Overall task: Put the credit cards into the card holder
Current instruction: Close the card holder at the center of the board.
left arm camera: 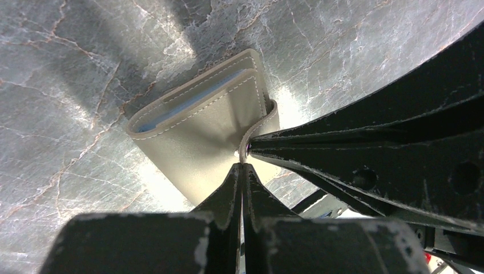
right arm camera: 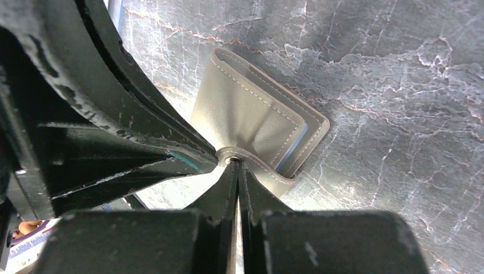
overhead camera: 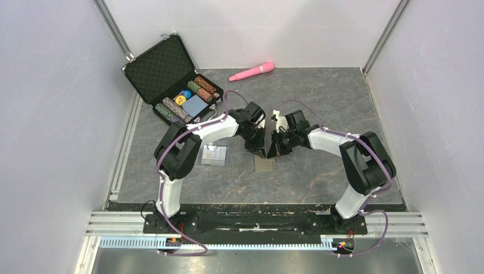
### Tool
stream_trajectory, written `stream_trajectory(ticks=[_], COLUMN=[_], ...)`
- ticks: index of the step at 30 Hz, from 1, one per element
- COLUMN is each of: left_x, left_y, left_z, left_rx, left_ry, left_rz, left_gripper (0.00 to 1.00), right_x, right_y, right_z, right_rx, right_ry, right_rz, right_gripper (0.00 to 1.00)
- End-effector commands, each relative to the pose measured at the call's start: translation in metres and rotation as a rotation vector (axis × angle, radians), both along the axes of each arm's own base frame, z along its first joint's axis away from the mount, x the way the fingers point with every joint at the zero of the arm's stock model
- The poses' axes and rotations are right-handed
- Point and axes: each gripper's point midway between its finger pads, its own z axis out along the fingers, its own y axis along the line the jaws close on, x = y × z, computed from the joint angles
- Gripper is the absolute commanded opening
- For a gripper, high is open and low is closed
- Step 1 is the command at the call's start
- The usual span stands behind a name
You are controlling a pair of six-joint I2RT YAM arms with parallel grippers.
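The holder (left arm camera: 200,131) lies folded on the worktop (left arm camera: 68,68), with the cards (overhead camera: 214,154) beside it. The left gripper (left arm camera: 242,165) and right gripper (right arm camera: 235,165) have their jaws clenched, tips meeting at the tab (left arm camera: 259,128). The left one grips it. Peel the tab slowly and keep the holder pinned.

A khaki-tan stitched folding card holder (left arm camera: 200,128) lies at mid-frame on the grey marbled bench (left arm camera: 74,68), with light-blue lining showing along its upper-left edge. The black left gripper (left arm camera: 242,170) rises from the bottom centre, jaws pressed together, tips at the holder's curled tab. The black right gripper (left arm camera: 254,147) reaches in from the right, its tips meeting the same tab.
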Motion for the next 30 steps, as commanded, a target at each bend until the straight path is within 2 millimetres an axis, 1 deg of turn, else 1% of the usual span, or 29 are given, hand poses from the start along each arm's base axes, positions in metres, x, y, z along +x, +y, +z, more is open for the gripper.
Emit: stream_trajectory(ticks=[1, 4, 7, 20, 30], left_x=[0.002, 0.001, -0.001, -0.006, -0.003], left_y=[-0.007, -0.006, -0.003, 0.009, 0.013], left_z=[0.037, 0.035, 0.030, 0.009, -0.004], left_rx=[-0.070, -0.067, -0.053, 0.010, 0.047], left_ry=[-0.063, -0.056, -0.048, -0.029, -0.029], left_rz=[-0.015, -0.010, -0.006, 0.015, 0.018], left_gripper=[0.02, 0.02, 0.02, 0.02, 0.02], right_x=[0.015, 0.017, 0.017, 0.011, 0.004], right_y=[0.005, 0.004, 0.003, 0.005, 0.008], right_z=[0.024, 0.029, 0.028, 0.020, 0.007], right_rx=[0.030, 0.040, 0.039, 0.051, 0.060], right_ry=[-0.080, -0.092, -0.091, -0.061, -0.021], right_rz=[-0.011, -0.019, -0.021, -0.014, 0.001], right_gripper=[0.02, 0.04, 0.04, 0.06, 0.06])
